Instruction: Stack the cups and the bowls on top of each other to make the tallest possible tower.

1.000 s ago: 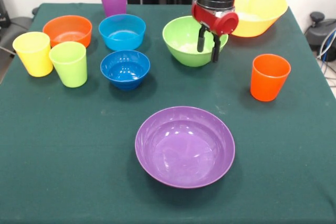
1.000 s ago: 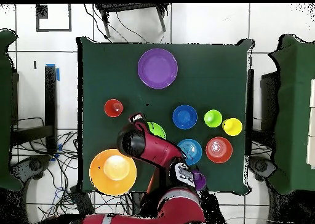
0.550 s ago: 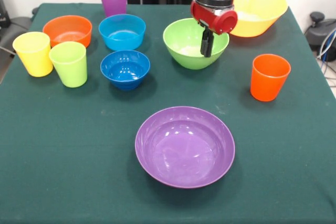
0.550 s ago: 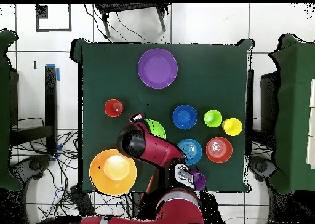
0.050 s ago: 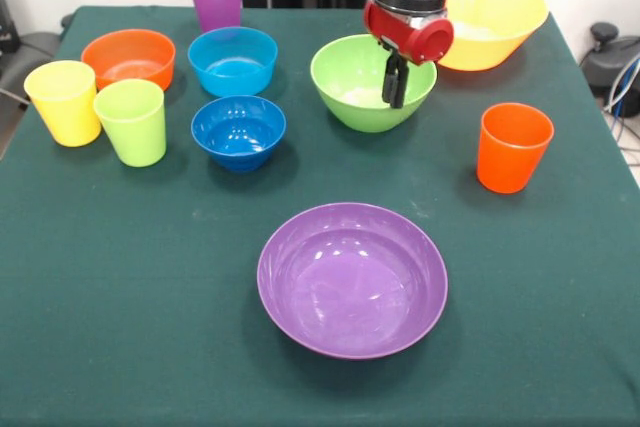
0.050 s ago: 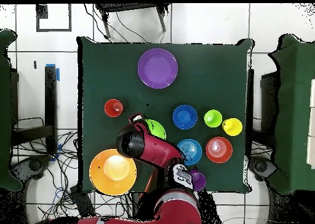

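Green tablecloth, nothing stacked, all cups and bowls upright with mouths up. Gripper points straight down at the lime green bowl, fingers nearly together at its right rim; can't tell whether they pinch it. Wide purple bowl sits alone near front; orange-red cup right; large yellow-orange bowl behind arm.
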Controlling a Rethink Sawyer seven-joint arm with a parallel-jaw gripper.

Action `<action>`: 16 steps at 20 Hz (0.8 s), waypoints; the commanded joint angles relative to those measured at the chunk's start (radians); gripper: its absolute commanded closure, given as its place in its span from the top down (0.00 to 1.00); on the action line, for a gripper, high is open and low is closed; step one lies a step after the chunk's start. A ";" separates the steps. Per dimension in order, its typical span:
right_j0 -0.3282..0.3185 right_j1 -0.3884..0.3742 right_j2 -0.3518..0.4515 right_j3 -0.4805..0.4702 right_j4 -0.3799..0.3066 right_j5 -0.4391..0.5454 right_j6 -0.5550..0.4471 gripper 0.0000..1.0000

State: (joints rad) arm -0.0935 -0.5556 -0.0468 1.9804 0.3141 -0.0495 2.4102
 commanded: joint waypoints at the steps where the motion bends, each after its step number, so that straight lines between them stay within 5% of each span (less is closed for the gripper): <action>1: 0.025 0.016 0.045 -0.043 -0.016 0.043 0.085 1.00; 16: -0.019 0.030 0.096 -0.031 -0.020 0.027 0.100 1.00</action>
State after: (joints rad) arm -0.1016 -0.5550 -0.0469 1.9805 0.3141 -0.0495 2.4102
